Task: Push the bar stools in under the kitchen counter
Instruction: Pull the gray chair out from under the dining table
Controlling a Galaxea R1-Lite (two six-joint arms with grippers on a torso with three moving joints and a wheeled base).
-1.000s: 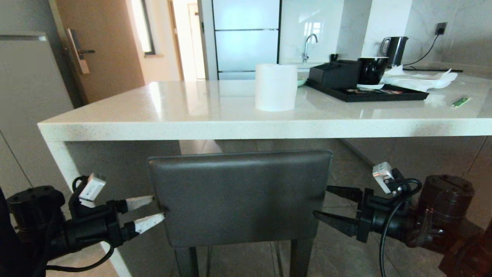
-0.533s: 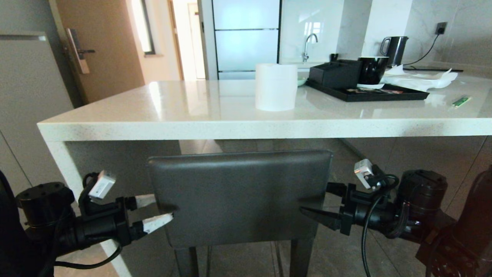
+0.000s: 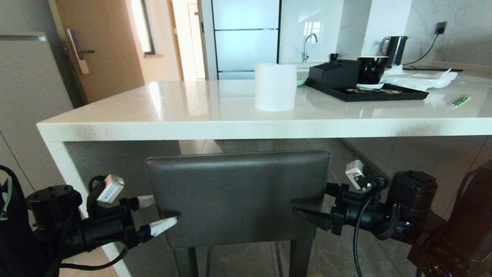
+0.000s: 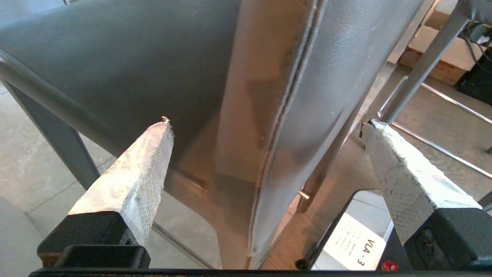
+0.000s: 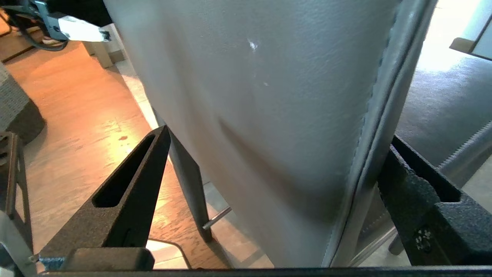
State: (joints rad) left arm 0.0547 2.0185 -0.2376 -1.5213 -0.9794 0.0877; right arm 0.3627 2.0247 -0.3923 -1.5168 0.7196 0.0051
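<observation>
Nearest to the robot, the left gripper (image 3: 160, 213) and the right gripper (image 3: 313, 204) stand at the two side edges of the backrest (image 3: 238, 196) of the bar stool (image 3: 238, 246). Both have the fingers spread wide, one finger before the padding and one behind it, so each straddles an edge without pinching it. The near fingers cast small shadows on the leather. I judge the padding soft, with a stiff frame inside. The stool looks rather heavy, and tall on slim legs, so a push high on the backrest may tip it; an even push from both sides, low on the backrest, seems best. Beyond it, the stool stands just before the white desk (image 3: 192, 129), its backrest below the slab edge, not yet underneath.
</observation>
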